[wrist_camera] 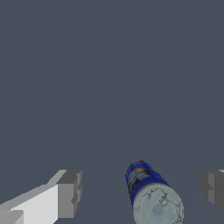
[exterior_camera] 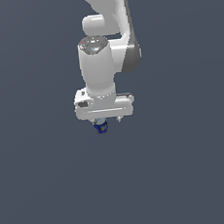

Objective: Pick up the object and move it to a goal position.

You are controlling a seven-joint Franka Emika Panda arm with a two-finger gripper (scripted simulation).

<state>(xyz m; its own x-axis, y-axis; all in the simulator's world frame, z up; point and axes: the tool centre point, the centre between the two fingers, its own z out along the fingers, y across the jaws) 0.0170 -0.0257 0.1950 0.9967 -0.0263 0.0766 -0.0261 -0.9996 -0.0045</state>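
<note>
Can (exterior_camera: pixel 101 127), dark blue with a pale silvery top: in the exterior view we list it just below the frame's centre, mostly visible under the white gripper (exterior_camera: pixel 105 120), a small blue stub with a pale cap showing beneath the hand's body. Fingertips are hard to make out there; we see short nubs beside the can. In the wrist view we list the can (wrist_camera: pixel 151 192) as upright, its silvery top facing the camera and partly cut off by the frame edge, orange and white label marks on its side. Grey finger pads (wrist_camera: pixel 70 194) stand well apart on either side of it, spread wide, touching nothing; the second is cropped. Surface (exterior_camera: pixel 44 189): plain dark grey. Containers: we see none.
</note>
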